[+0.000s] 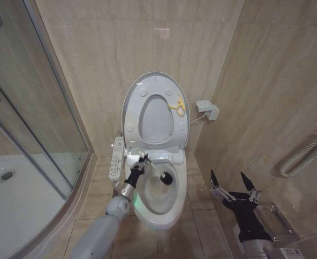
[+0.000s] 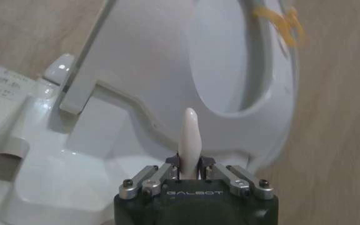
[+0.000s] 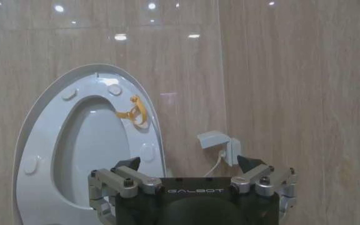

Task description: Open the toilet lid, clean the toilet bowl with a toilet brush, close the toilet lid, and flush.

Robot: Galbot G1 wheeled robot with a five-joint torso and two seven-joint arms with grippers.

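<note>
The toilet lid (image 1: pixel 157 121) stands upright against the back wall, with the ring seat (image 1: pixel 134 116) and its yellow loop (image 1: pixel 178 106) raised in front of it. Below lies the open toilet bowl (image 1: pixel 159 211). My left gripper (image 1: pixel 138 171) is over the bowl's rear left rim, shut on the white handle of the toilet brush (image 1: pixel 154 169). The brush's dark head (image 1: pixel 168 178) sits inside the bowl. The left wrist view shows the handle (image 2: pixel 189 133) rising from that gripper (image 2: pixel 191 171). My right gripper (image 1: pixel 234 186) (image 3: pixel 189 164) hangs open to the right of the toilet, holding nothing.
A glass shower enclosure (image 1: pixel 39 118) and a white shower tray (image 1: pixel 12 199) fill the left. A control panel (image 1: pixel 116 157) runs along the toilet's left side. A wall socket (image 1: pixel 208 109) sits right of the lid. There is a white ribbed rail (image 1: pixel 304 154) on the right wall.
</note>
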